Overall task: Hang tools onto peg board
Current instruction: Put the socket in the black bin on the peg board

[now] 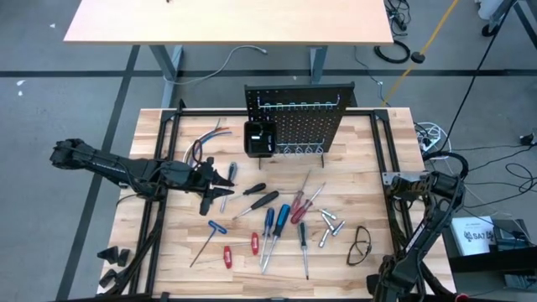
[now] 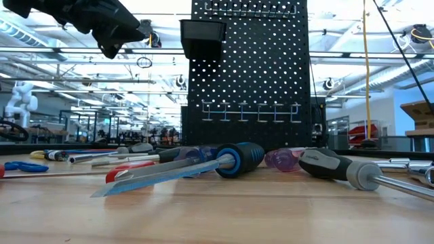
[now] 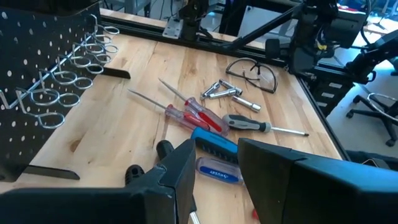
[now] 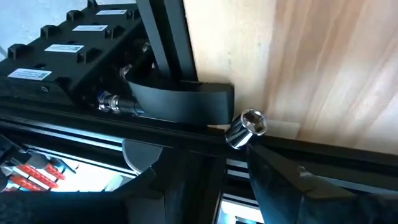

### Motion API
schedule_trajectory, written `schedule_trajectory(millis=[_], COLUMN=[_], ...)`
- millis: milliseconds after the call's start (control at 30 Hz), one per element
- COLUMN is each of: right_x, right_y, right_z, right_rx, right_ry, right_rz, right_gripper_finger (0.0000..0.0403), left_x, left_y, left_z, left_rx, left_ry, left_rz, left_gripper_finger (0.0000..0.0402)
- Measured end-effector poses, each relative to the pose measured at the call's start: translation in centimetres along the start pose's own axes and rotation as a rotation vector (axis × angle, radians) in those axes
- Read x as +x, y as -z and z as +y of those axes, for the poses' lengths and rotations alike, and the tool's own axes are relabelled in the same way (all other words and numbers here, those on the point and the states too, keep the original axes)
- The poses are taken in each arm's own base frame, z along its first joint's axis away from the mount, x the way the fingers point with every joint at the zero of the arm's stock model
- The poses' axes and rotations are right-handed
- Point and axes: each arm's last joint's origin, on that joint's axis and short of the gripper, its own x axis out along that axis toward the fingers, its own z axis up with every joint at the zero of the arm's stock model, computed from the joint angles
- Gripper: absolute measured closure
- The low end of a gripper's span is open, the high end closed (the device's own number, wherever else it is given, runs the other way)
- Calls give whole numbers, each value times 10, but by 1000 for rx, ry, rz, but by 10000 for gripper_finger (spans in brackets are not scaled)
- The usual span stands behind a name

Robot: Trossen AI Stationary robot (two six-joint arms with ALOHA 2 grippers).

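**A:** Where do things stand?

**B:** The left end effector (image 1: 220,188) hovers above the bench (image 1: 168,243), just left of the scattered tools (image 1: 281,222). Its fingers (image 3: 180,171) are spread partway with nothing between them. The peg board (image 1: 300,117) stands upright at the far edge of the bench, its hooks (image 3: 74,68) bare, so no tool hangs there yet.

**A:** And the right arm?

**B:** It waits folded over the front right corner of the bench. The right end effector (image 4: 217,180) is parted and empty, pointed at the bench frame.

**A:** Which tool should the left one go for?

**B:** I would say the nearest, the black-handled screwdriver (image 1: 254,189) just beside its fingertips, or the blue-handled screwdriver (image 3: 214,144) its wrist camera looks onto. Both lie flat among neighbours.

**A:** How to take it cleanly?

**B:** Come down with the fingers across the handle, not along it, and grip near the handle's middle so the shaft does not swing. The red-handled screwdrivers (image 3: 196,115) lie close, so a crooked descent could nudge them. The ring hooks look narrow; keep the shaft pointing down when carrying it over, so it can drop through a ring.
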Motion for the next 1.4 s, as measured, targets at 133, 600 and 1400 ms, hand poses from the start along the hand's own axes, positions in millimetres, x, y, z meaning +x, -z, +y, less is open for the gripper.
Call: schedule_trajectory(millis=[133,600,1400], right_x=[0,1,9], right_y=[0,3,12], right_z=[-2,-9,-3], right_rx=[26,20,3], right_ry=[17,91,97], right_rz=[-10,2,-65], right_gripper_finger=[250,250,250], left_x=[0,0,1], left_y=[0,0,1], left_z=[0,0,-1], left_rx=[6,28,-6], left_ry=[0,0,20], left_rz=[0,0,9], left_gripper_finger=[275,275,275])
